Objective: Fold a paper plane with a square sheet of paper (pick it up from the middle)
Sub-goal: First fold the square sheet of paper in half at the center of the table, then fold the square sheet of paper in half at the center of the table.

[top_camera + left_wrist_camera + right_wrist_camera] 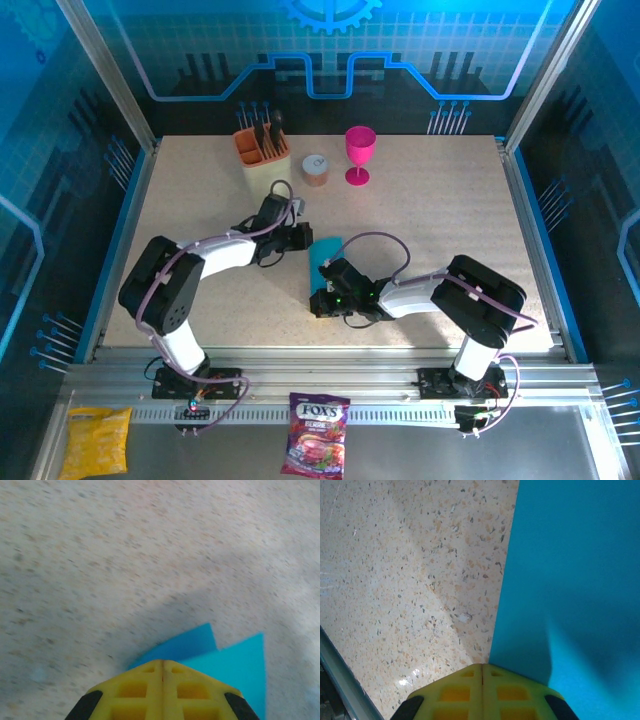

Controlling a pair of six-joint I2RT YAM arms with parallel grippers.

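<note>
Centrally, blue paper sheet point(326, 252) lies on table point(450, 220); both arms reach low, left gripper point(303, 240) at its far-left corner, right gripper point(322, 300) at its near edge, both closed.

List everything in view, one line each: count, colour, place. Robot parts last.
square sheet of paper: one, cyan-blue, mid-table between the grippers
goblet: one, pink, back of table
small jar: one, tan with pale lid, left of the goblet
utensil holder: one, orange and cream, dark utensils inside, back left
candy bag: one, purple, front ledge, centre
snack bag: one, yellow, front ledge, left
table: one, speckled beige
left gripper: one, yellow fingers, shut, tip at the paper
right gripper: one, yellow fingers, shut, tip at the paper's edge
</note>
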